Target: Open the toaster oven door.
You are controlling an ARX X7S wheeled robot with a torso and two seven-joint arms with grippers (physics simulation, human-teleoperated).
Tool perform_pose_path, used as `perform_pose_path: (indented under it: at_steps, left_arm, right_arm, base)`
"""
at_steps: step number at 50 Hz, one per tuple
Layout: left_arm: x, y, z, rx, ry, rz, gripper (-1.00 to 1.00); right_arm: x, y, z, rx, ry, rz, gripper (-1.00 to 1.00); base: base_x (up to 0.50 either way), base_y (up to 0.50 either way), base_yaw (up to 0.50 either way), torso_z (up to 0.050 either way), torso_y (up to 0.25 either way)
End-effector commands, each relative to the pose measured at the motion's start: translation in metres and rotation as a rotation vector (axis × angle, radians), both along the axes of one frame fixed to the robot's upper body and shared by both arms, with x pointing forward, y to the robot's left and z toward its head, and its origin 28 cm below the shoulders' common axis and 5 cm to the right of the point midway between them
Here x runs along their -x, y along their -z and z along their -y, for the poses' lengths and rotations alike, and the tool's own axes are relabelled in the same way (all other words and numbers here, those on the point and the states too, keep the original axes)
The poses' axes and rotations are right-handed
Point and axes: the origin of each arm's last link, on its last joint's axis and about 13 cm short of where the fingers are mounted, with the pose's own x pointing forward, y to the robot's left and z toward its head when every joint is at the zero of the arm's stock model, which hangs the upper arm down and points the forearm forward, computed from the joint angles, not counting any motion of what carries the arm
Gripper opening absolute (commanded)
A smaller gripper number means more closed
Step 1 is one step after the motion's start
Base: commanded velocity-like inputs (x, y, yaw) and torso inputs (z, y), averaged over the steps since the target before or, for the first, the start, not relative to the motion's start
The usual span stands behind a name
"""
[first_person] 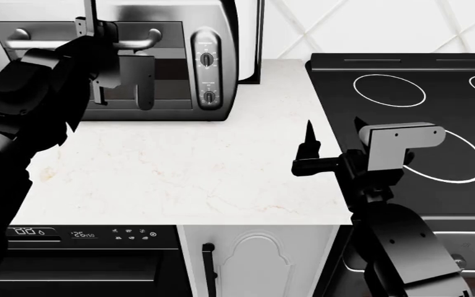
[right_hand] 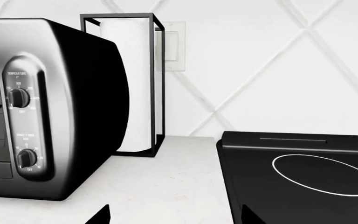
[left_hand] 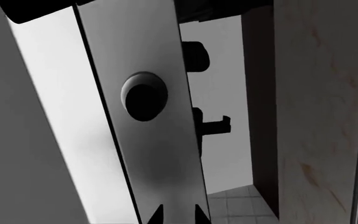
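**Left gripper at the toaster oven handle, door not yet lowered**

In the head view the toaster oven [first_person: 122, 59] is sitting at about 11 o'clock on the pale marble counter [first_person: 188, 167], its two round knobs [first_person: 208, 77] stacked on the right panel. The toaster oven door [first_person: 47, 93] is standing upright against the body, its silver bar handle [first_person: 138, 43] running across the top of the dark glass.

The left gripper [first_person: 120, 86] is hanging right in front of the door, its dark fingers [first_person: 145, 83] pointing forward at the handle; whether they are closed around the bar or merely beside it cannot be told from any view. The left wrist view is showing a grey panel with a round dark recess [left_hand: 144, 96], too close to read, and the pale marble counter on the right.

The right gripper [first_person: 333, 139] is hovering at about 3 o'clock over the counter's edge beside the black glass cooktop [first_person: 435, 93], its fingers spread apart and holding nothing. In the right wrist view a paper towel roll in a black wire holder [right_hand: 132, 79] is standing just behind the oven.
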Motion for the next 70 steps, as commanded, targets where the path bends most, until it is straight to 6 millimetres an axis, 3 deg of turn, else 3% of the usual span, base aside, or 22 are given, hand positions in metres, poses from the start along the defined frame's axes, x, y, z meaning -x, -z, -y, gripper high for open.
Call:
perform_pose_path:
  at_steps: [1, 24, 43, 70]
  left_arm:
    - [0.001, 0.006, -0.002, -0.008, 0.009, -0.018, -1.0]
    - [0.03, 0.014, -0.011, 0.034, 0.07, -0.136, -1.0]
    - [0.079, 0.026, -0.021, 0.058, 0.103, -0.185, -1.0]
    - [0.12, 0.05, -0.022, 0.083, 0.127, -0.273, -1.0]
  right_arm:
    - [0.001, 0.0, 0.0, -0.003, 0.001, -0.001, 1.0]
    - [0.0, -0.001, -0.001, -0.009, -0.008, 0.002, 1.0]
    - [0.003, -0.003, -0.002, -0.017, -0.012, 0.013, 1.0]
    - [0.006, -0.005, -0.003, -0.026, -0.021, 0.024, 1.0]
  base:
    - [0.0, 0.0, 0.0, 0.0, 0.0]
    - [0.0, 0.0, 0.0, 0.0, 0.0]
    - [0.0, 0.0, 0.0, 0.0, 0.0]
    - [0.0, 0.0, 0.0, 0.0, 0.002]
